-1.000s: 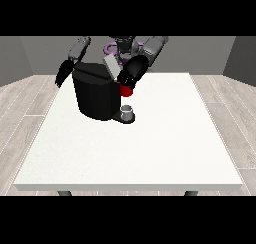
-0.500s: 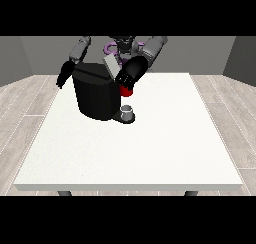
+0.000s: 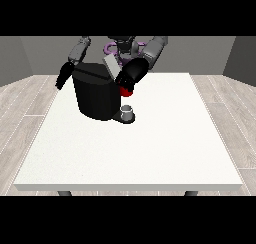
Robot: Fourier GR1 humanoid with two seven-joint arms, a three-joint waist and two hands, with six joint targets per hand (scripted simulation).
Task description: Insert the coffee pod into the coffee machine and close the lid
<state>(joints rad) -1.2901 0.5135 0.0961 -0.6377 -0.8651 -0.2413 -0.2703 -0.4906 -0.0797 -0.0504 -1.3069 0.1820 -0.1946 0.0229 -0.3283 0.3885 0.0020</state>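
Note:
The black coffee machine (image 3: 97, 96) stands at the table's far left-centre, and its grey lid (image 3: 112, 65) is tilted up at the top. The hand at the view's right (image 3: 131, 73) hovers against the machine's upper right corner, just above a red thing at the machine (image 3: 126, 91). A small grey thing (image 3: 128, 111) sits on the machine's low base at the front right. The hand at the view's left (image 3: 63, 78) hangs beside the machine's left side with relaxed fingers, holding nothing.
The white table (image 3: 150, 148) stretches wide towards the camera and to the right of the machine. Its left edge runs close to the machine and to the hand at the view's left. Grey wood floor surrounds the table.
The hand at the view's left has barely moved beside the machine. The hand at the view's right has barely shifted by the red thing.

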